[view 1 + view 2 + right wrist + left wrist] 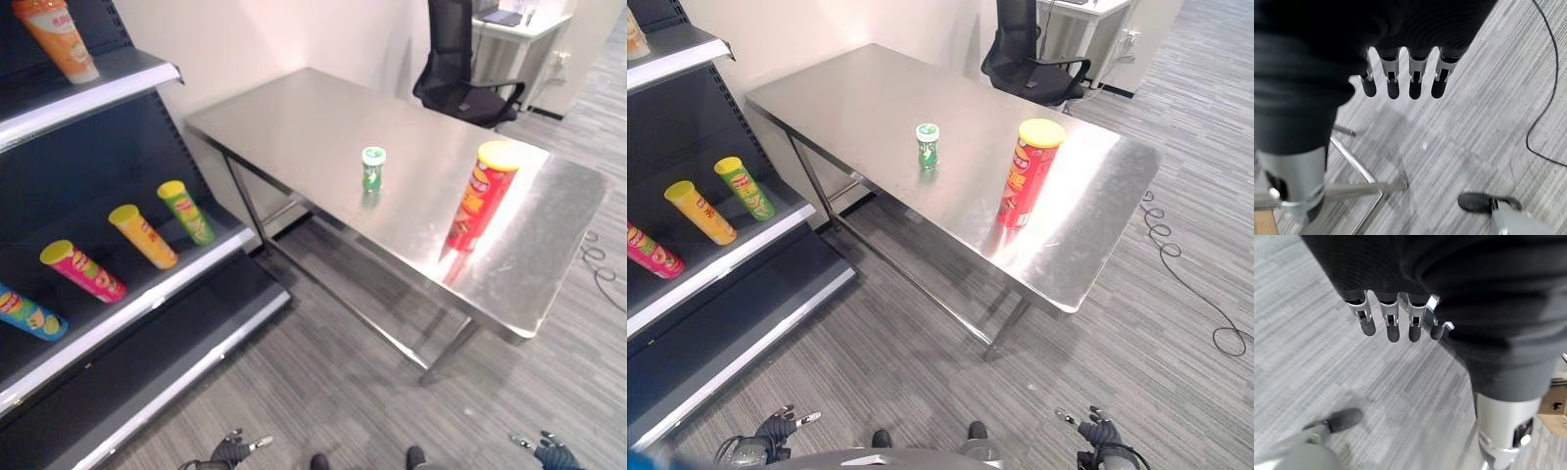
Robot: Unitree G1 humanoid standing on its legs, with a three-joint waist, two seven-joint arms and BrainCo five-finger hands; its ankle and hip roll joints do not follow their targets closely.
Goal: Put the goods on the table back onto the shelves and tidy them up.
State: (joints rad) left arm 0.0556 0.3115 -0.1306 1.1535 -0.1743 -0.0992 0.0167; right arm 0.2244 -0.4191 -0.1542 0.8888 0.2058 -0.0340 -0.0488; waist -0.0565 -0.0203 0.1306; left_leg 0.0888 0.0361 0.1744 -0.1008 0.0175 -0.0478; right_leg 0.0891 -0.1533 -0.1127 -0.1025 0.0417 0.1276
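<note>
Table ahead, shelves to the left, two goods on the tabletop.

Table (294, 117) runs from 11 to 2 o'clock. On it, tall can (481, 196) stands upright at 1 o'clock near the right end; small can (373, 168) upright just left of it, apart, toward 12. Shelf unit (118, 304) at 9 to 10 o'clock; four cans stand on its middle shelf (147, 294) in a row, one more can (59, 39) on the upper shelf. Office chair (460, 69) behind the table at 1 o'clock.
</note>
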